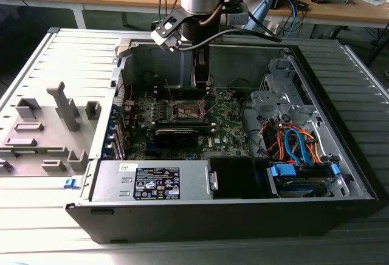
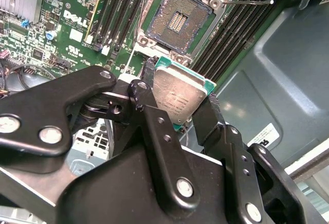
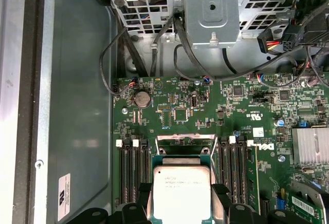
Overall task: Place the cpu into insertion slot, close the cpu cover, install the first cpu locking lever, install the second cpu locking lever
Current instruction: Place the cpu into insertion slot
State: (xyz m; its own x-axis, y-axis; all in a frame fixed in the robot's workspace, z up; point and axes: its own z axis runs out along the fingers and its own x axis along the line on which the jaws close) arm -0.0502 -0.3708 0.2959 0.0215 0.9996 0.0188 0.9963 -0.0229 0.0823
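My gripper [image 2: 180, 93] is shut on the cpu [image 2: 177, 99], a thin square chip with a silver top and green edge, pinched at two opposite sides by the black fingers [image 2: 208, 116]. It hangs tilted a little above the insertion slot [image 2: 177, 21], whose brownish contact field lies bare inside a silver rim. In the first wrist view the cpu [image 3: 181, 190] sits between the fingers [image 3: 221, 196], with the cpu cover [image 3: 182, 138] raised just beyond it. A thin locking lever [image 2: 254, 1] sticks out beside the slot. In the exterior view the gripper [image 1: 202, 87] hovers over the motherboard.
Black memory slots [image 3: 131, 175] flank the socket on both sides. A finned heat sink [image 3: 310, 146], a drive cage [image 3: 213, 8] with loose cables, a power supply [image 1: 152, 181] and a blue-latched drive [image 1: 302, 172] crowd the open case [image 1: 138, 111].
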